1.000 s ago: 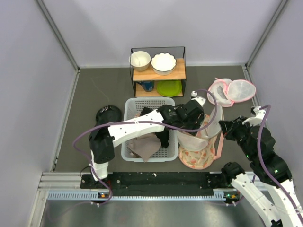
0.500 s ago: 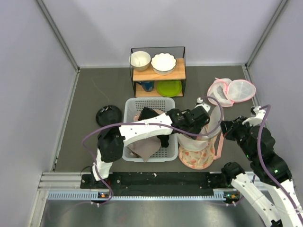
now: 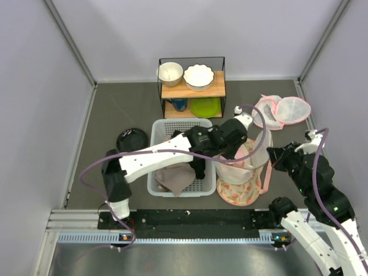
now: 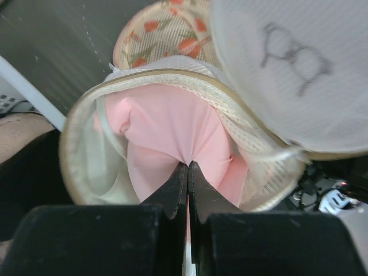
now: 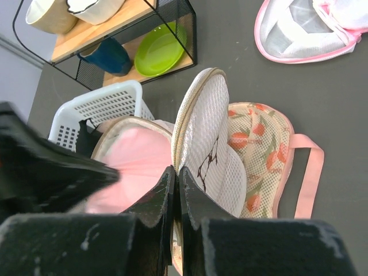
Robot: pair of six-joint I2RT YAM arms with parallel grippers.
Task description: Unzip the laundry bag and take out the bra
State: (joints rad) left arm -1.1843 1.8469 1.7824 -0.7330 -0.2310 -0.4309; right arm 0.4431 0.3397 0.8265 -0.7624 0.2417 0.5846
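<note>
The white mesh laundry bag (image 3: pixel 244 172) stands open to the right of the basket, its rim (image 4: pixel 75 132) ringing a pink bra (image 4: pixel 167 126) inside. My left gripper (image 4: pixel 188 164) reaches down into the bag and is shut on a fold of the bra's pink fabric. The round lid (image 5: pixel 210 132) stands upright to the right of the opening. My right gripper (image 5: pixel 175 171) is shut on the lid's rim and holds it up. From above, the left gripper (image 3: pixel 233 152) is over the bag and the right gripper (image 3: pixel 272 155) is at its right side.
A flat peach floral mesh piece (image 3: pixel 238 195) lies under the bag. A white basket (image 3: pixel 164 127) with clothes sits to the left, and a black round item (image 3: pixel 132 139) beyond it. A shelf (image 3: pixel 192 86) with bowls stands behind. A pink-trimmed mesh bag (image 3: pixel 282 110) lies back right.
My left gripper's jaws have closed onto the pink bra inside the bag, and the left arm has shifted slightly. The right gripper has kept the lid up without moving.
</note>
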